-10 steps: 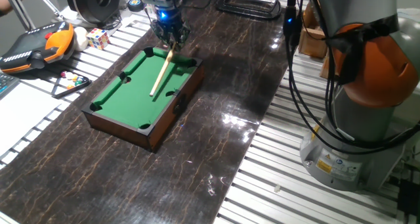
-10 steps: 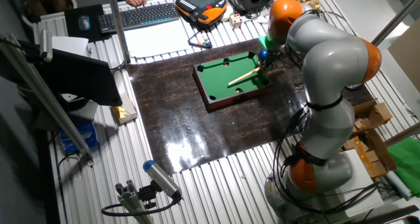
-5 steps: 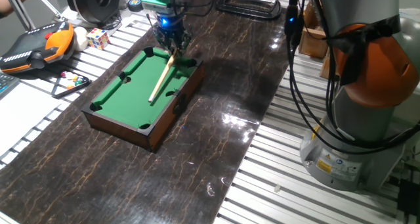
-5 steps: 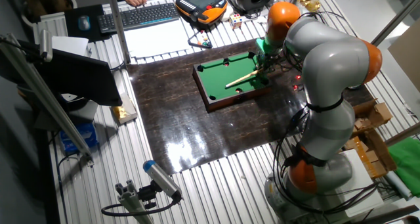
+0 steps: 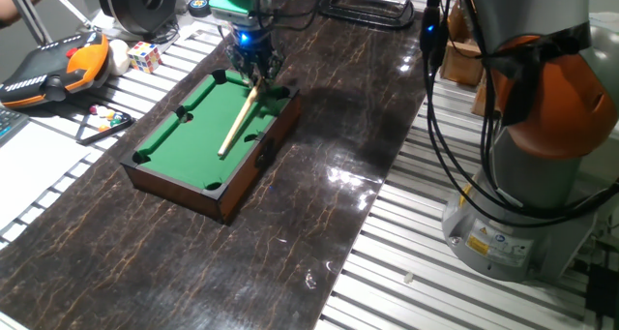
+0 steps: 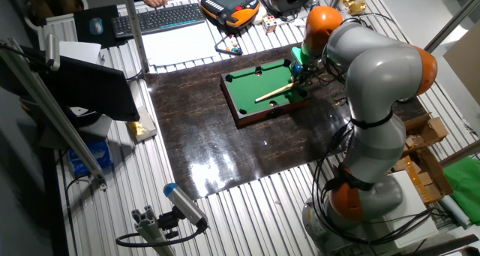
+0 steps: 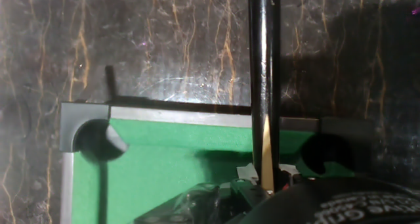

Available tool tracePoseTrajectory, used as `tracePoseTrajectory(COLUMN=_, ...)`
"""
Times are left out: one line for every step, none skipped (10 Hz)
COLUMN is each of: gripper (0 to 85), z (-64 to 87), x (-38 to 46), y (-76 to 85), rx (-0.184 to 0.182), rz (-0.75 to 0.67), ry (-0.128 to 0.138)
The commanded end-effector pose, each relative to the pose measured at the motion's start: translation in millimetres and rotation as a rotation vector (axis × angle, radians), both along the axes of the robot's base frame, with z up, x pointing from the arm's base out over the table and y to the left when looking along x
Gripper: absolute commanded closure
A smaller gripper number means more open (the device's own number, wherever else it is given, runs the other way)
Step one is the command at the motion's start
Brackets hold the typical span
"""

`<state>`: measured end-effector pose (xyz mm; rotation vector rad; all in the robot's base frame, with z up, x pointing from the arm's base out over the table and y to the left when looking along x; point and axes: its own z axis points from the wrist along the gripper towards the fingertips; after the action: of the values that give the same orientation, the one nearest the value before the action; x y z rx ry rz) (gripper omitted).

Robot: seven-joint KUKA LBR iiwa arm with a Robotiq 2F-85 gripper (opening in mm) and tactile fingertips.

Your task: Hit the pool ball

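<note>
Pool table [image 5: 184, 127]: matt green felt, brown wood walls. Cue stick [image 5: 236, 119]: pale wood (butt glossy black). Beneath: glossy dark marbled tabletop [image 5: 319, 156].

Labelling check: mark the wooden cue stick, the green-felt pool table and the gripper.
Wooden cue stick [image 5: 235, 123], one fixed view, mid-shaft.
Green-felt pool table [image 5: 184, 136], one fixed view, bare felt.
Gripper [image 5: 255, 67], one fixed view, between fingertips.

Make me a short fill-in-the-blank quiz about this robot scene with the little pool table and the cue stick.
1. The felt of the miniature pool table is ____.
2. The gripper holds a wooden ____ that slants down over the felt.
3. The Rubik's cube lies ____ the pool table, not on it.

Missing words: green; cue stick; beside
</note>
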<state>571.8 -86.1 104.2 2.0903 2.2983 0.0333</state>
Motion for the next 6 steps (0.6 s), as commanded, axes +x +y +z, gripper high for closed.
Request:
tracePoseTrajectory(gripper=68.7, z=-1.7, x=0.6, y=0.6, rx=0.0, rz=0.0, ry=-0.002)
tracePoseTrajectory(gripper=68.3, z=-3.9, x=1.8, y=1.1, rx=-0.002, rz=0.0, ry=-0.002)
tracePoseTrajectory(gripper=68.0, z=-5.1, x=2.1, y=1.6, rx=0.0, rz=0.0, ry=0.0)
tracePoseTrajectory(gripper=68.0, z=-6.3, x=1.7, y=2.5, rx=0.005, rz=-0.002, ry=0.0)
tracePoseTrajectory(gripper=65.3, z=-8.6, x=1.8, y=3.5, rx=0.005, rz=-0.005, ry=0.001)
tracePoseTrajectory(gripper=62.0, z=-12.1, x=2.0, y=5.2, rx=0.005, rz=-0.011, ry=0.001)
